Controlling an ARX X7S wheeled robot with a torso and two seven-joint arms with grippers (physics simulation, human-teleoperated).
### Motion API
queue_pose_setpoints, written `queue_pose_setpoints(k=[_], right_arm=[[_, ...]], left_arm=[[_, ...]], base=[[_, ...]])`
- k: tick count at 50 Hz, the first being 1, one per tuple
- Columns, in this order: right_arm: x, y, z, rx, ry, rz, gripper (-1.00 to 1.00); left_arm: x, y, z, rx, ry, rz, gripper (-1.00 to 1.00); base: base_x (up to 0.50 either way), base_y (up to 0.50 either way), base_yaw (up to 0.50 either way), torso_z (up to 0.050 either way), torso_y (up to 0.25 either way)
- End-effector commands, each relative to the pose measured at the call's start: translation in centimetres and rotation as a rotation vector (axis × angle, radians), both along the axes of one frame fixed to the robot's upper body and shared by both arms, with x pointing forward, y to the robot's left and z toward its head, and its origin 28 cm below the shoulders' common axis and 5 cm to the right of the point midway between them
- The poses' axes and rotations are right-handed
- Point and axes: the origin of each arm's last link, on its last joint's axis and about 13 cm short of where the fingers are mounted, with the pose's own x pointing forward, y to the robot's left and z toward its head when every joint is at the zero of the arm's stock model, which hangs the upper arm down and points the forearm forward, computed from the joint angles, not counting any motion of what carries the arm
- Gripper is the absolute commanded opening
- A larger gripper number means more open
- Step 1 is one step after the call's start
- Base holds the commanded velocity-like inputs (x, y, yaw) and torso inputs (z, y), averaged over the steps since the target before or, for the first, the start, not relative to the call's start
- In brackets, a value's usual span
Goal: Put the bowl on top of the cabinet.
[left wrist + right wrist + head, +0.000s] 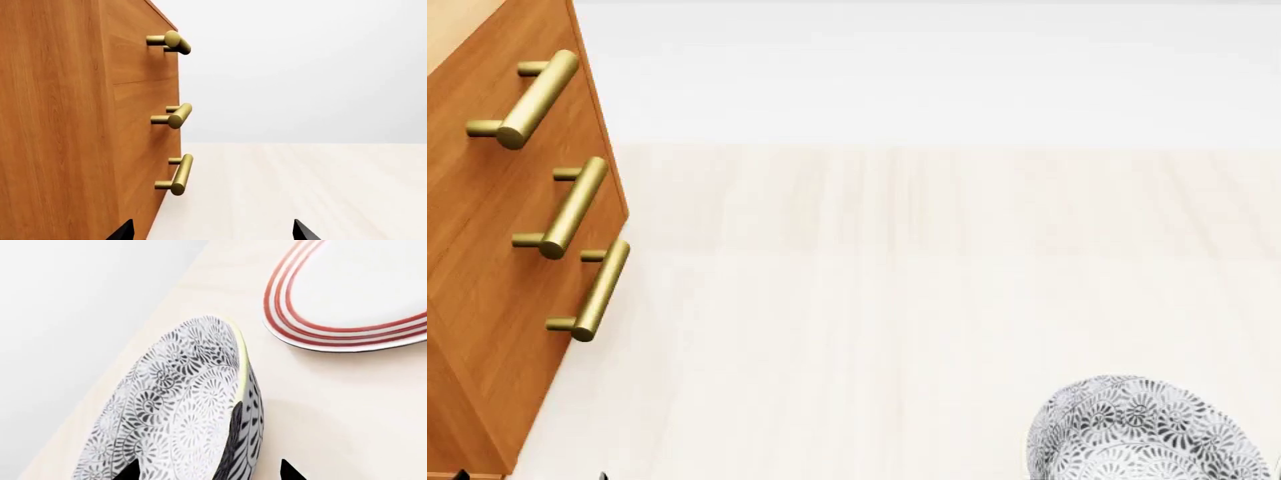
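Note:
The bowl (180, 410), white with a grey floral pattern and a pale rim, sits on the pale tabletop and shows at the lower right edge of the head view (1141, 432). My right gripper (210, 471) is open and straddles the bowl's wall. One fingertip (130, 471) is over the inside, and the other stands outside with a strip of table between it and the wall. The orange-brown cabinet (60, 125) with three brass handles stands at the left (481, 290). My left gripper (213, 231) is open and empty, beside the cabinet's front corner.
A flat white plate with red rings (347, 295) lies on the table just beyond the bowl. The brass handles (177, 117) jut out from the drawer fronts. The pale wooden tabletop (894, 300) stretches between cabinet and bowl.

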Motion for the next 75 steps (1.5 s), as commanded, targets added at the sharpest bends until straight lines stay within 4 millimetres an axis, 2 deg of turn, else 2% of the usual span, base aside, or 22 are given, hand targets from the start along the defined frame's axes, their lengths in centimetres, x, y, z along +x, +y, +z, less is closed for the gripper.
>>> queue_pose_setpoints(k=[1,10,11,38,52,66,70,75], right_arm=[[0.5,0.0,-0.4,0.005,0.031,-0.006,1.00],[0.5,0.0,-0.4,0.004,0.031,-0.012,1.00],[0.4,0.0,-0.4,0.006,0.029,-0.014,-1.00],[0.1,0.1,-0.2,0.015,0.007,-0.017,-1.00],[-0.8,0.7,0.5,-0.065,-0.118,0.010,-1.00],[0.0,1.1,0.1,-0.127,-0.111,0.054,-1.00],[0.7,1.6,0.1,-0.159,-0.104,0.142,-1.00],[1.0,2.0,0.3,-0.205,-0.115,0.163,-1.00]], left_arm=[[0.0,0.0,0.0,0.000,0.002,-0.001,1.00],[0.0,0.0,0.0,0.001,0.000,0.001,1.00],[0.0,0.0,0.0,0.001,0.000,0.002,1.00],[0.1,0.1,0.0,0.000,0.000,0.004,1.00],[0.1,0.1,0.0,0.001,0.001,0.002,1.00],[0.2,0.1,-0.1,0.003,0.009,-0.005,1.00],[0.2,0.3,0.0,-0.002,0.009,-0.005,1.00],[0.2,0.3,0.0,-0.010,0.012,-0.008,1.00]], base=[[0.00,0.00,0.00,0.000,0.000],[0.00,0.00,0.00,0.000,0.000],[0.00,0.00,0.00,0.000,0.000],[0.00,0.00,0.00,0.000,0.000],[0.00,0.00,0.00,0.000,0.000],[0.00,0.00,0.00,0.000,0.000],[0.00,0.00,0.00,0.000,0.000],[0.00,0.00,0.00,0.000,0.000]])
